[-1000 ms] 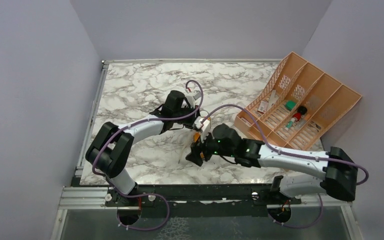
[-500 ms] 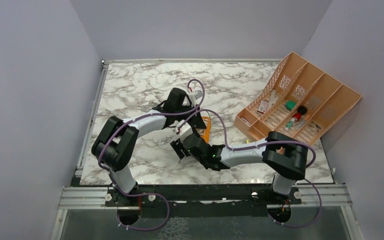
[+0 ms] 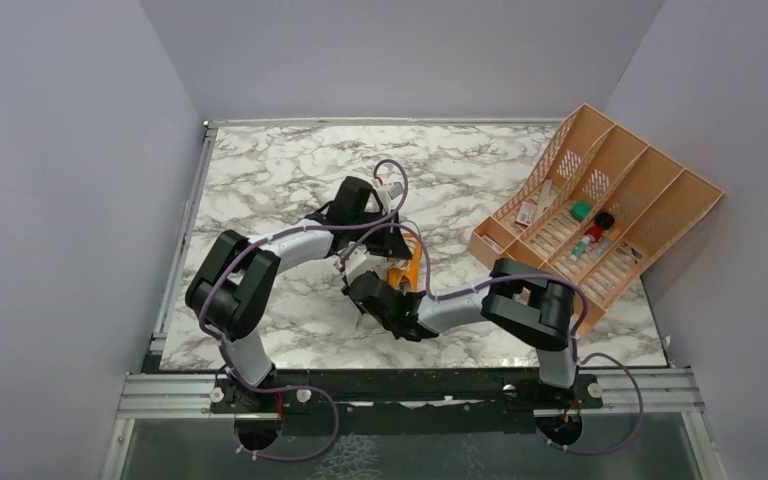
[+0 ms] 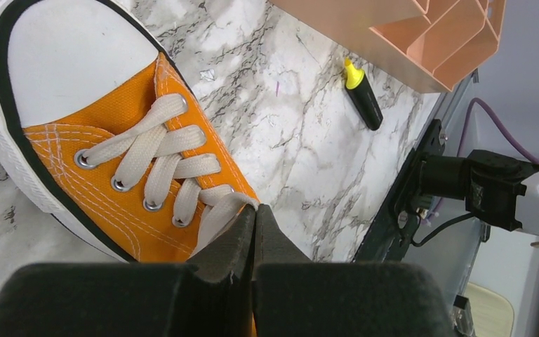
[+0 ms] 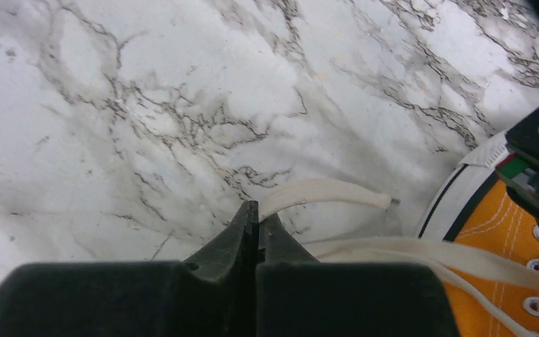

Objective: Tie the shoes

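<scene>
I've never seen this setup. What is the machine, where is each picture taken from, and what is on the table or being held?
Two robot arms are bolted at the near edge of a marble table. The top picture looks down from above and behind them: left arm, right arm, an orange shoe and a peach tray of small items. The other two pictures come from wrist cameras, so each shows its own black fingers. The left gripper is pinched shut on a white lace at the shoe; a highlighter lies beyond. The right gripper is shut on a lace end over the table.
</scene>
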